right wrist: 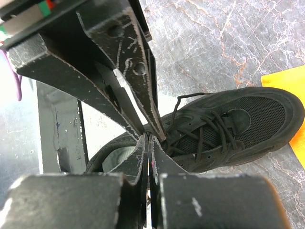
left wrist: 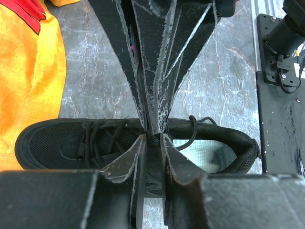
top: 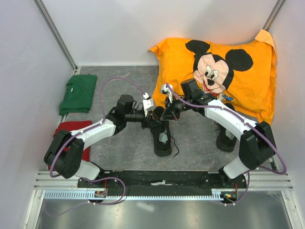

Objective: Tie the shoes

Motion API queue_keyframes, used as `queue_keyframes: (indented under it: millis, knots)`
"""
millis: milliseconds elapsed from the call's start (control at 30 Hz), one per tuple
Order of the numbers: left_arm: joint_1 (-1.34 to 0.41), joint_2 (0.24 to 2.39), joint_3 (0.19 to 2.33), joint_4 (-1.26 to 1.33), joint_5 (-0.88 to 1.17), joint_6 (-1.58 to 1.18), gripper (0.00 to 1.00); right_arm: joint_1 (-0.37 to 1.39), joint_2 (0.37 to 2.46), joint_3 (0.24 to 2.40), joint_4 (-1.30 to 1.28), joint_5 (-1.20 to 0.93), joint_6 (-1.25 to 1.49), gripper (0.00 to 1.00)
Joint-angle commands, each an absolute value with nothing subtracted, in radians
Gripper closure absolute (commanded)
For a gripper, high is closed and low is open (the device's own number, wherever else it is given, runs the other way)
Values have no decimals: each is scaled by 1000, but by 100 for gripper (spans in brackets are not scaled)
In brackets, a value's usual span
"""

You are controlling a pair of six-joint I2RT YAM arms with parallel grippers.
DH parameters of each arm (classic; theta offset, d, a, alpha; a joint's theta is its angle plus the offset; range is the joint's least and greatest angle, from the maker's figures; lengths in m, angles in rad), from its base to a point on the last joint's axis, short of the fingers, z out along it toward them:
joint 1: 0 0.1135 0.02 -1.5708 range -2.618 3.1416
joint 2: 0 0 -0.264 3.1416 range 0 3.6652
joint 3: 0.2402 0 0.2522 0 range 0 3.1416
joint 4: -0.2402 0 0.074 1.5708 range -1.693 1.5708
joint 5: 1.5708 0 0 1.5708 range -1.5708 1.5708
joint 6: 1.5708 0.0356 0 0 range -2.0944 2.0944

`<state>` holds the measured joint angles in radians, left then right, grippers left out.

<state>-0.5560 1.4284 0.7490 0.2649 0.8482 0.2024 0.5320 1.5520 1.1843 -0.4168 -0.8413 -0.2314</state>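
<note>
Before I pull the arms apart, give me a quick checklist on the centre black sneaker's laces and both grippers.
1. Right gripper shut: ok, fingers pressed together.
2. Thin black lace held by it: cannot tell, the tips hide it.
3. Left gripper grip: cannot tell, only a narrow gap shows.
4. Clearance between grippers: not ok, tips almost meet over the black mesh low-top sneaker.
5. Sneaker upright on the grey marbled table: ok.
6. Bow tied: not ok, none visible.

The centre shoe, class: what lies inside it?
A pale insole shows at the heel end of the shoe. Further forward, the laces and upper hide the rest.
</note>
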Motion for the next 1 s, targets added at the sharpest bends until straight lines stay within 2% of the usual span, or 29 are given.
queue_keyframes:
  millis: [0,133,167,200,300,633,967]
  knots:
    - [-554,1440,790,301,861,175,74,523,1535,1180,-380,-885,-235,100]
    - [-552,1440,793,293,874,181,78,523,1536,1181,-377,-887,-236,100]
    - [-551,1437,793,291,877,179,81,523,1537,1181,-379,-885,-238,100]
    - [-548,1428,793,293,882,179,91,523,1539,1181,-379,-884,-239,100]
    - [-537,1387,792,290,899,164,98,522,1540,1175,-379,-868,-247,100]
    - [-534,1307,813,192,1002,198,98,519,1559,1163,-374,-845,-264,100]
    - [-517,1278,799,167,940,141,98,520,1543,1158,-364,-842,-259,100]
